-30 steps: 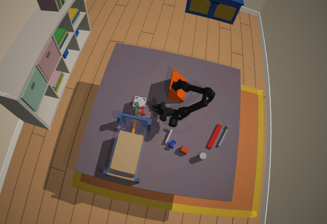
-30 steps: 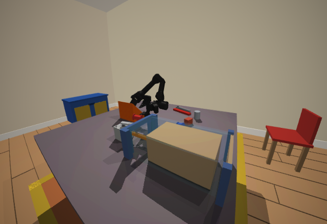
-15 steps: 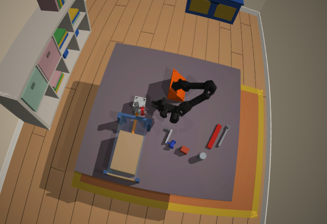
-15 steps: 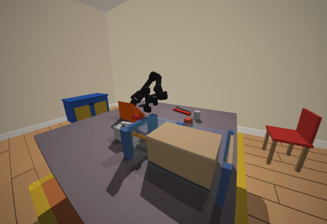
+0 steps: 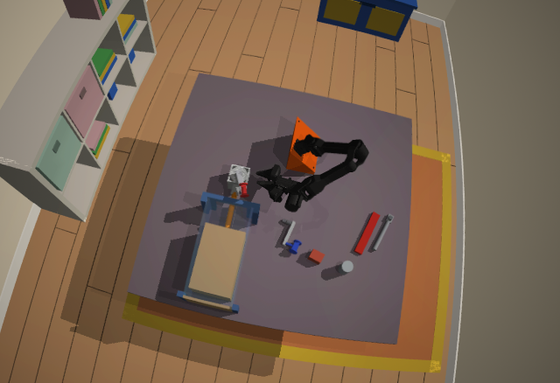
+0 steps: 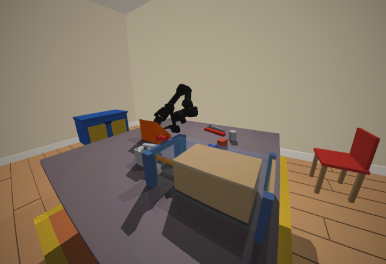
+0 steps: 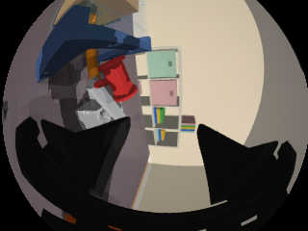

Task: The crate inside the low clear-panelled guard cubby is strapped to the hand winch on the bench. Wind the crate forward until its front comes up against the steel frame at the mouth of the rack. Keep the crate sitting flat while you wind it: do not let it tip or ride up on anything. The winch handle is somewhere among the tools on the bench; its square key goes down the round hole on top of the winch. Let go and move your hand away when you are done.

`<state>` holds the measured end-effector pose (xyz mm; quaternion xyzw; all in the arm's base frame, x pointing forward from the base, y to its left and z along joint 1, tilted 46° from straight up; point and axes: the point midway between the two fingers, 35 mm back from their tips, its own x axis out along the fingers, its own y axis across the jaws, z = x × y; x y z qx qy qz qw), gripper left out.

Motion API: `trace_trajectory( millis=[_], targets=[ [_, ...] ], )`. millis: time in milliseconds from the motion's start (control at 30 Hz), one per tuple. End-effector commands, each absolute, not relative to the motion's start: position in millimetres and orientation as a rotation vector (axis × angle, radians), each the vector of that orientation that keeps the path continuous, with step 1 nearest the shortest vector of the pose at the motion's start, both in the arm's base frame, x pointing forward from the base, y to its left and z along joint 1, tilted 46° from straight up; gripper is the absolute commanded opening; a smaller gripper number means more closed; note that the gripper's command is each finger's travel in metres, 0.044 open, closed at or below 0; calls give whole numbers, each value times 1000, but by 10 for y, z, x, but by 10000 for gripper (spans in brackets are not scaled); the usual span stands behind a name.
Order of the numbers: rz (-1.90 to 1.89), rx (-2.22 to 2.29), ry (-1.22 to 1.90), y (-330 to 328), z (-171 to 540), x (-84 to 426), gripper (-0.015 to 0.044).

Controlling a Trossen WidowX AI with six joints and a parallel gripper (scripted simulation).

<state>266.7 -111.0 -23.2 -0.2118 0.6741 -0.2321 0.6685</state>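
Note:
The tan crate (image 5: 217, 256) (image 6: 218, 164) sits flat inside the clear-panelled cubby with the blue frame (image 5: 231, 201) (image 6: 149, 166). A short stretch of orange strap (image 5: 230, 217) (image 6: 164, 160) (image 7: 92, 64) shows between the crate's front and the frame at the mouth. The grey winch (image 5: 234, 174) (image 6: 140, 155) stands just beyond the mouth. A handle with a red knob (image 5: 244, 189) (image 6: 161, 137) (image 7: 117, 80) sits on top of it. My gripper (image 5: 262, 178) (image 6: 170, 126) (image 7: 165, 125) is open and empty. It hangs a little to the right of the winch, clear of the red knob.
An orange wedge (image 5: 300, 146) (image 6: 149, 130) stands at the arm's base. On the bench to the right lie a grey crank with a blue knob (image 5: 290, 235), a red block (image 5: 316, 255), a grey cylinder (image 5: 346, 267), a red bar (image 5: 367, 233) and a grey bar (image 5: 382, 233).

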Motion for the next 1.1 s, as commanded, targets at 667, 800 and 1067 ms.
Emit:
trace_trajectory(
  millis=[667,800,1067],
  targets=[
    [-1896,2188,1516,-2108,-725,2689,440],
    [-1896,2188,1516,-2108,-725,2689,440],
    [-1896,2188,1516,-2108,-725,2689,440]
  ],
)
